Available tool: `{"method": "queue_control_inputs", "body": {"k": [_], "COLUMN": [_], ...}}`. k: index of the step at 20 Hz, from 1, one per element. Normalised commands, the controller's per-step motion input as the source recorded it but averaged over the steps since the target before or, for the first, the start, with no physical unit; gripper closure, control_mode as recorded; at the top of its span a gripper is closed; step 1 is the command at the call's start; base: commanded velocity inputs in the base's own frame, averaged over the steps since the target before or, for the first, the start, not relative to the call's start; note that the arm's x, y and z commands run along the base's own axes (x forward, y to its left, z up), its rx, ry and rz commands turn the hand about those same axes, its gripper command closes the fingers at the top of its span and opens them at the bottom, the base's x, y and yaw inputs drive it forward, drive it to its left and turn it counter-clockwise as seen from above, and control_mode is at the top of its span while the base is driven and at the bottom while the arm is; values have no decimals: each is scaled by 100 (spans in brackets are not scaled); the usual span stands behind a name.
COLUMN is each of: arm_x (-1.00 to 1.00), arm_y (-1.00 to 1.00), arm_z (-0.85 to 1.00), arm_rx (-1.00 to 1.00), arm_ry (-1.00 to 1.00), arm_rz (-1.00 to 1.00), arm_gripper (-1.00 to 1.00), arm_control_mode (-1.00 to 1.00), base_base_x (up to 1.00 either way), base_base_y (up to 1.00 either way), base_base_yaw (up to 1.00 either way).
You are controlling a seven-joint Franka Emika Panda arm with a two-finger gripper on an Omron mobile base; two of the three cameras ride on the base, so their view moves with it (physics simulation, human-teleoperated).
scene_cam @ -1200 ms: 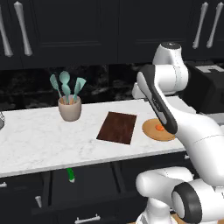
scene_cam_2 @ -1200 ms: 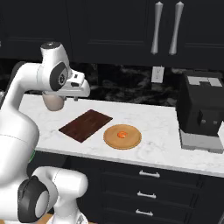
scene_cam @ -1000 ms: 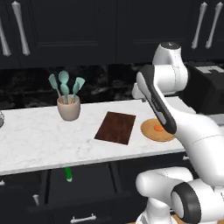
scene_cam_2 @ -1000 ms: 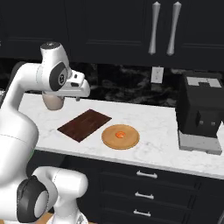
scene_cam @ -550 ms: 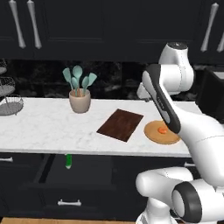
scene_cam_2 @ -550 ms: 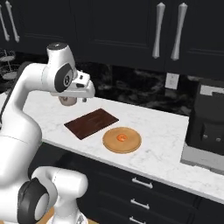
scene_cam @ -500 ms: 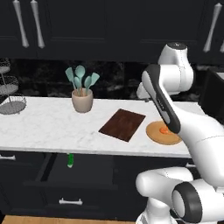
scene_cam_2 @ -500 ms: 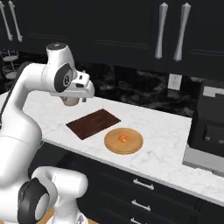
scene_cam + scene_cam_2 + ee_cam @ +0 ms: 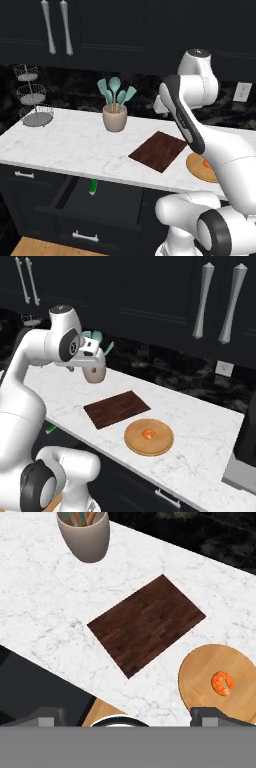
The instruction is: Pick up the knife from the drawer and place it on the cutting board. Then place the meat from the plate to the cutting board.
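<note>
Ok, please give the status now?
Gripper open, empty, above counter. Green-handled knife in open black drawer. Dark wooden cutting board bare. Orange meat on round tan plate.

The white marble counter (image 9: 65, 145) carried five items. A three-tier wire rack (image 9: 34, 95) stood at its left end. A beige pot (image 9: 115, 118) holding teal spatulas (image 9: 116, 92) stood toward the back, near the middle. The dark wooden cutting board (image 9: 159, 150) lay flat right of the pot, its surface bare. The round wooden plate (image 9: 149, 437) lay just beside the board, apart from it, with the meat (image 9: 149, 433) on it.
</note>
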Motion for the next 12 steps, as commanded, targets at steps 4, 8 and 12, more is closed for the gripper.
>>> {"method": "queue_control_inputs", "body": {"k": [4,8,12], "arm_x": [0,0,0], "arm_y": [0,0,0], "arm_z": [0,0,0], "arm_rx": [0,0,0], "arm_ry": [0,0,0], "arm_rz": [0,0,0], "arm_gripper": [-100,-100,-100], "arm_control_mode": [100,100,100], "base_base_x": [30,24,0], "base_base_y": [-38,-5,0], "base_base_yaw": [25,14,0]}}
